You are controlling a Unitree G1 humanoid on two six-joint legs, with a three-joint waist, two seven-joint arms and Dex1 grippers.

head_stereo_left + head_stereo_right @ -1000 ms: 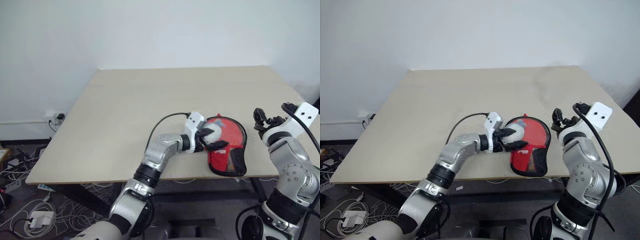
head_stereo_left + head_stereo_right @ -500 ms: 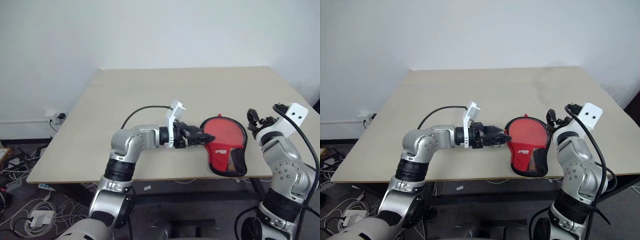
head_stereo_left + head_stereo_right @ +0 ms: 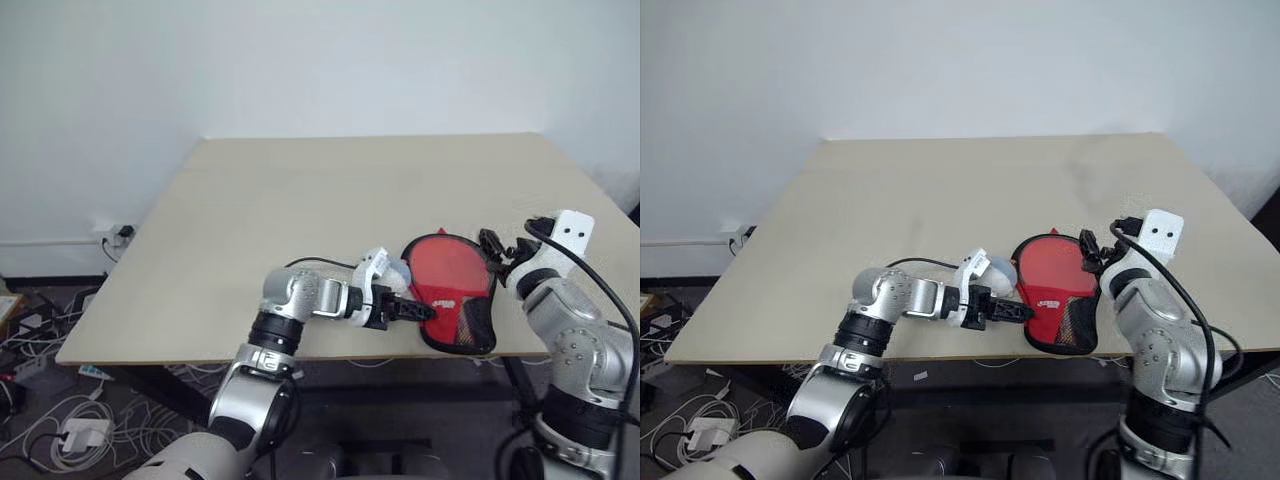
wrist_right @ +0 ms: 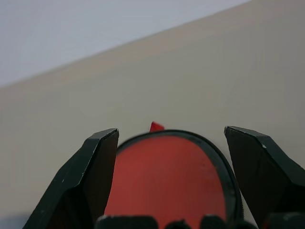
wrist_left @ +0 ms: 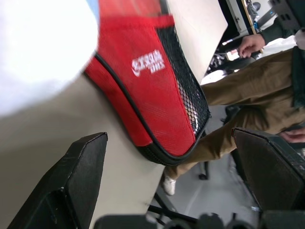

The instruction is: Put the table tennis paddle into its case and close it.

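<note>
Case (image 3: 452, 300) flat near table (image 3: 300, 200) front edge; left gripper (image 3: 415, 311) at its left rim, right gripper (image 3: 497, 247) by right rim. Left wrist: fingers (image 5: 71, 191) spread wide, empty, case just ahead. Right wrist: fingers (image 4: 95, 176) apart, empty, case rim between them

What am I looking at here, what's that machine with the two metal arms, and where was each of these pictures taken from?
This is a humanoid robot seen from its own cameras. Two pictures come from its head, looking down over both arms at a beige table. The other two come from small cameras on each wrist, looking out between that arm's two black fingers. On the table's near edge lies a red paddle-shaped case with a black rim and mesh patch. The left end effector is open beside the case's narrow end, holding nothing. The right end effector is open at the case's round end, also holding nothing. In the left wrist picture, a person in brown trousers sits past the table.
</note>
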